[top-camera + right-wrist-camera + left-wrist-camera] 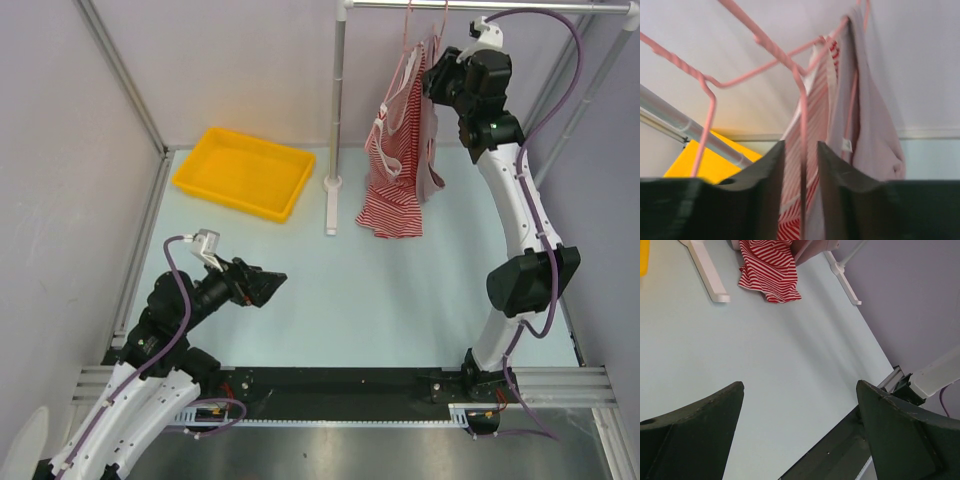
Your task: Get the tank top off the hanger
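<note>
A red-and-white striped tank top hangs from a pink wire hanger on the clothes rail. Its hem rests on the table. My right gripper is raised at the hanger's right side. In the right wrist view its fingers are narrowly open, with a pink hanger wire running between them without touching either. The striped cloth hangs just behind. My left gripper is open and empty well above the table at the left. The left wrist view shows its gap and the top's hem far off.
A yellow tray lies at the back left. The rack's upright pole and its foot stand left of the tank top. A pale lilac cloth hangs beside the stripes. The walls are close on both sides.
</note>
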